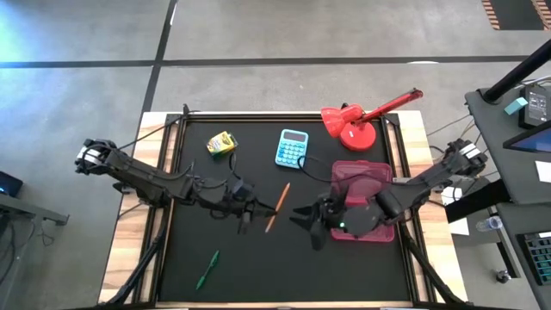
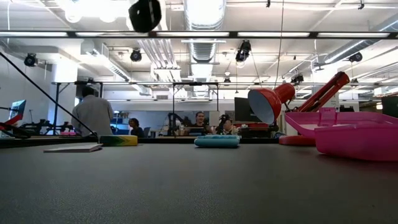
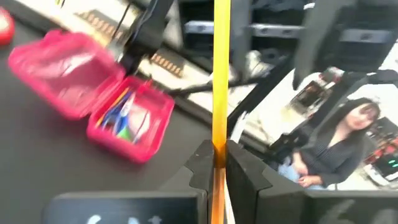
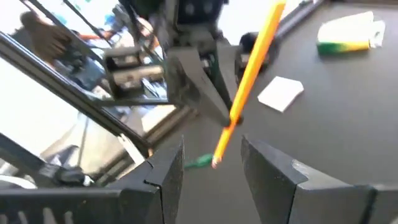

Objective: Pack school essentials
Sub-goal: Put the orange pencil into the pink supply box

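My left gripper [image 1: 248,213] is near the table's middle, shut on an orange pencil [image 1: 276,207]. My right gripper [image 1: 306,220] stands open just right of it, in front of the open pink case [image 1: 372,176]; in the right wrist view its fingers [image 4: 163,171] flank the pencil's lower end without touching it. The case [image 3: 127,121] holds blue and green items. A green pen [image 1: 207,269] lies on the mat near the front. The yellow-green box [image 1: 221,143] sits at the far left, and a pale paper note [image 4: 281,93] lies flat nearby. My left gripper pinches the orange pencil between its two fingers [image 3: 200,163], close to the pencil's lower end [image 4: 231,121]. The long upper part [image 4: 260,53] sticks out tilted beyond the fingers. A short stub with the eraser tip [image 4: 215,163] pokes out below. Whether that tip touches the mat I cannot tell.
A light-blue calculator [image 1: 293,148] and a red desk lamp [image 1: 351,125] stand at the far side of the black mat [image 1: 224,185]. The low view shows the pink case [image 2: 354,134] at the right. People sit and stand in the room beyond the table.
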Robot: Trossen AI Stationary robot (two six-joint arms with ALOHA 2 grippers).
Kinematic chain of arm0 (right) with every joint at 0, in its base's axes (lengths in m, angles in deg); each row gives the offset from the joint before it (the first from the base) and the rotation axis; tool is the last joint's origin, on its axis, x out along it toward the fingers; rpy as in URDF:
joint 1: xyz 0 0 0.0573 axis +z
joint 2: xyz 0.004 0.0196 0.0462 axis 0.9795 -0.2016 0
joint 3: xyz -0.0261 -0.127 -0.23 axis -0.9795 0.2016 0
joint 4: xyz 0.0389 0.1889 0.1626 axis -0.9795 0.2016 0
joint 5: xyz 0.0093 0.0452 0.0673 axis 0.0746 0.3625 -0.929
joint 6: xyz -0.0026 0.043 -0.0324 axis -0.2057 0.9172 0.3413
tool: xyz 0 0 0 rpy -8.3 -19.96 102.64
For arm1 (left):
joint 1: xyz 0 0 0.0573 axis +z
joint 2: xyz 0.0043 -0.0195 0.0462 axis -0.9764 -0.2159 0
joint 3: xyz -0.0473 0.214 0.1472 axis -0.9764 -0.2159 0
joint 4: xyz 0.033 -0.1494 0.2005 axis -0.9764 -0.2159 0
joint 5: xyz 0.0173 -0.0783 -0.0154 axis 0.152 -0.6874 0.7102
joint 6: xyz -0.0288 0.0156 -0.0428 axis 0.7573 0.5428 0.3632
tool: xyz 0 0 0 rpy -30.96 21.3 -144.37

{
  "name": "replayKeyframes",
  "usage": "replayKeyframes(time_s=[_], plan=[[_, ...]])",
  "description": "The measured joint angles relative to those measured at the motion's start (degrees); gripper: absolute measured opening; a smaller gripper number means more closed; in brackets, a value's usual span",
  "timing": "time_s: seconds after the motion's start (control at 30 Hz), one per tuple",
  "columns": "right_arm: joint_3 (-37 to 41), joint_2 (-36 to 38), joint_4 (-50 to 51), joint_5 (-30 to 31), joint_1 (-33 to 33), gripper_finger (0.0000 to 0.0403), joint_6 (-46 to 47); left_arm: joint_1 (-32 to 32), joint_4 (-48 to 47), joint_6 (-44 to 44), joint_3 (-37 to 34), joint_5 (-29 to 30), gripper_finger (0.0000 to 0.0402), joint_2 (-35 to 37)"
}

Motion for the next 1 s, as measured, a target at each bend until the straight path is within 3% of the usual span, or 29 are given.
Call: replayKeyframes(time_s=[0.23,0.63,1.0], plan=[[0.0,2.2,-1.1,4.0,-2.0,0.0148,-2.8,0.0,8.7,-1.8,0.0,0.3,0.0011,-0.2],[0.0,0.8,-9.4,1.1,-4.9,0.0148,-7.6,0.1,9.7,-1.8,0.4,4.7,0.0011,-0.2],[0.0,0.2,-12.5,0.4,-7.3,0.0148,-9.5,0.1,10.0,-2.2,1.6,4.7,0.0011,-0.2]])
